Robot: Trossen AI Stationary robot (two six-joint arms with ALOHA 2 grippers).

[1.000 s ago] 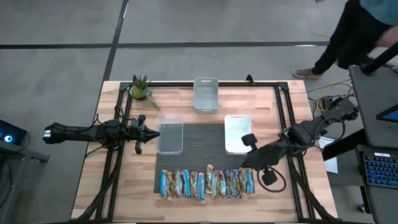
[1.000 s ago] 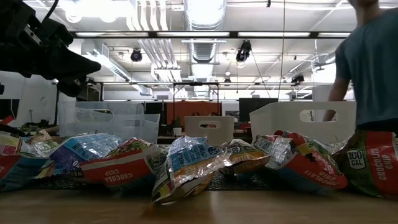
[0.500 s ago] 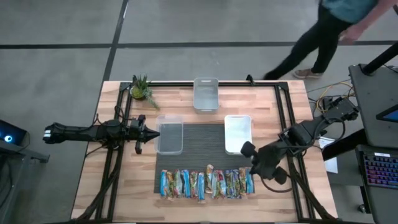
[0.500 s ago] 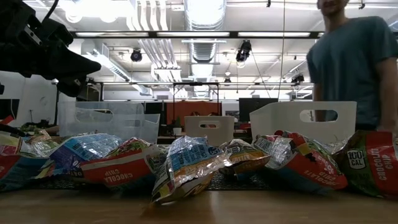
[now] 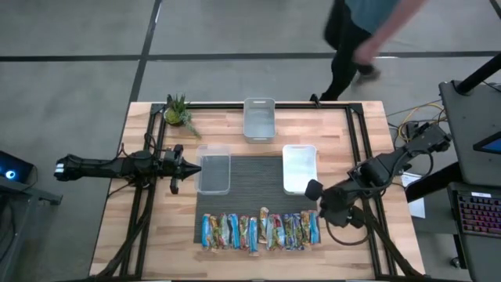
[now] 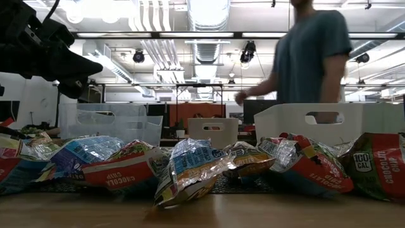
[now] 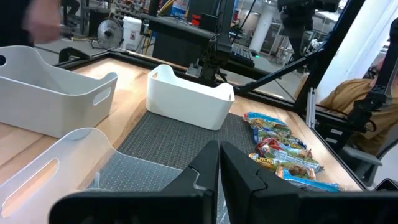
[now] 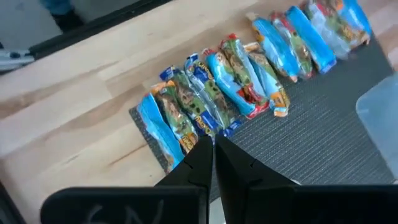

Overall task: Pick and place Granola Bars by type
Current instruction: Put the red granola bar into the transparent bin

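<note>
Right gripper (image 5: 315, 190) closed and empty above the right end of the granola bars (image 5: 261, 232), lined up along the dark mat's (image 5: 254, 178) near edge; left gripper (image 5: 190, 165) closed, empty, beside a clear bin (image 5: 214, 173).

A light wooden table (image 5: 141, 235) carries a dark ribbed mat (image 5: 258, 184) at its middle. On the mat's near edge lies a row of granola bars (image 5: 261, 232) (side by side, wrappers mostly blue). A clear bin (image 5: 214, 173) and a white bin (image 5: 299, 168) rest on the mat; a grey bin (image 5: 259, 119) and a small potted plant (image 5: 178, 113) stand on bare wood.
</note>
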